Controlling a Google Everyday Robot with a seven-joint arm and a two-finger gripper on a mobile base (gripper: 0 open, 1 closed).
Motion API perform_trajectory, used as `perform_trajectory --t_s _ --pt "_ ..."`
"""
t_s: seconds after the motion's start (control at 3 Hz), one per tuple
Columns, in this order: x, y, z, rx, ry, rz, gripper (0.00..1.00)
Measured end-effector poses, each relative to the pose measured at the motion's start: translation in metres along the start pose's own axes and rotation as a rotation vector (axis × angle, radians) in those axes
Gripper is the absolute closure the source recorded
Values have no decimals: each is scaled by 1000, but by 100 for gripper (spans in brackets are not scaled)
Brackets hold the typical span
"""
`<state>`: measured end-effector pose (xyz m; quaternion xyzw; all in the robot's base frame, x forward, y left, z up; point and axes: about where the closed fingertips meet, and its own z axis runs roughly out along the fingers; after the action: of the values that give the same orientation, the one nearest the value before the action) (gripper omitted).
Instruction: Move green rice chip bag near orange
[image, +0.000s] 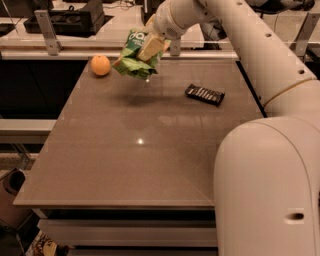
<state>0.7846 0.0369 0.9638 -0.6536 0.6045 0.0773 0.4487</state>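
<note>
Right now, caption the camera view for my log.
Pincer holds green rice chip bag above the table, close to the orange.

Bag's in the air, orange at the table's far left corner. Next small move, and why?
Probably lower the bag, easing slightly left. The gripper is shut on the green rice chip bag and holds it clear above the table. The bag's shadow falls just right of the orange, so it looks close enough to set down there without touching the fruit.
</note>
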Motion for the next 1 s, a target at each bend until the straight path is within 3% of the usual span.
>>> perform_trajectory --t_s 0.33,0.67,1.0 --pt "-6 -2 11 -11 -17 0 100" --pt "-6 -1 14 -14 -18 0 84" --pt "-6 0 18 -21 -19 1 59"
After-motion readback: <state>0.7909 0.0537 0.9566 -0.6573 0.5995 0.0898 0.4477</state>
